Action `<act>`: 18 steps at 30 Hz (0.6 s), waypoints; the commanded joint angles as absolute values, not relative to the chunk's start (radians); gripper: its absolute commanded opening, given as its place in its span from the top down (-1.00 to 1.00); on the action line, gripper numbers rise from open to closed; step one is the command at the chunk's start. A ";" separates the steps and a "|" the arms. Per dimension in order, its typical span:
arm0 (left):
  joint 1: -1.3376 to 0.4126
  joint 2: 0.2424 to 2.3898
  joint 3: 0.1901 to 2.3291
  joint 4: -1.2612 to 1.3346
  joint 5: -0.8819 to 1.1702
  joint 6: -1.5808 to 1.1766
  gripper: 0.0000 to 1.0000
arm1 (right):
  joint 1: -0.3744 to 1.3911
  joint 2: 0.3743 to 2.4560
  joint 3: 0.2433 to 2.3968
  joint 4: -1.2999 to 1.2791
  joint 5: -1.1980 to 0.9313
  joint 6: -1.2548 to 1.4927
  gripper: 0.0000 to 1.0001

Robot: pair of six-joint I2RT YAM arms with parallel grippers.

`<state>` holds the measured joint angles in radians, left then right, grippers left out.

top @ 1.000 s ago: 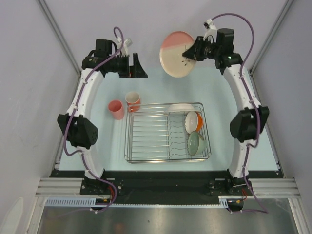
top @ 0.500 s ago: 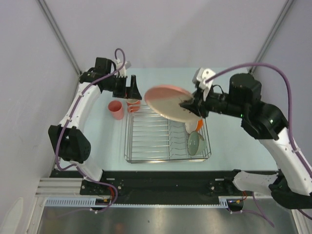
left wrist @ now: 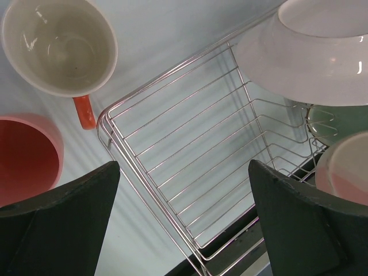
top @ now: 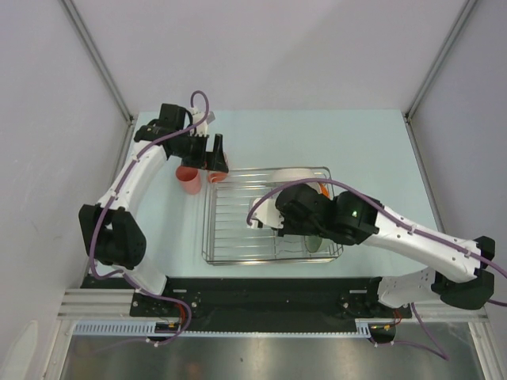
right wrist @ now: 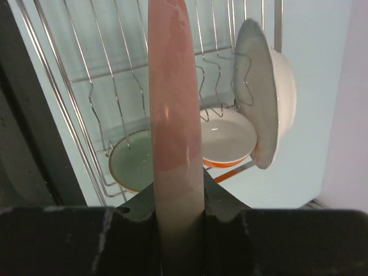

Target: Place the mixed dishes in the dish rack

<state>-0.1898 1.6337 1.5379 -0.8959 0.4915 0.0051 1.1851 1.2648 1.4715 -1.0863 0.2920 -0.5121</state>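
Observation:
My right gripper (right wrist: 179,198) is shut on the rim of the pink-and-cream plate (right wrist: 172,109), held on edge low over the dish rack (right wrist: 86,75). From above, only a pale sliver of that plate (top: 258,210) shows beside the right gripper (top: 273,217). At the rack's right end stand the pale green bowl (right wrist: 132,167), the orange bowl (right wrist: 227,138) and the white shallow plate (right wrist: 267,92). My left gripper (left wrist: 184,230) is open with nothing in it, hanging over the rack's far left corner (left wrist: 109,118). The orange mug (left wrist: 57,46) and pink tumbler (left wrist: 26,155) stand on the table beside it.
The silver wire rack (top: 238,226) lies in the middle of the pale blue table (top: 364,150), its left bars bare. Grey walls close in both sides. My right arm (top: 412,237) stretches across the rack's near right corner.
The right arm has swung the plate down from the far side of the table, turning it edge-on low over the rack. The left gripper has moved a little closer over the mug and tumbler.

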 commanded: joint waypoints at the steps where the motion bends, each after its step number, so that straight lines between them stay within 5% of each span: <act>1: -0.196 1.585 1.546 -0.865 0.480 0.025 -0.99 | 1.209 1.223 1.500 -0.979 0.472 -0.614 1.00; 18: -0.196 1.591 1.537 -0.844 0.480 0.026 -0.99 | 1.183 1.293 1.457 -0.985 0.414 -0.658 1.00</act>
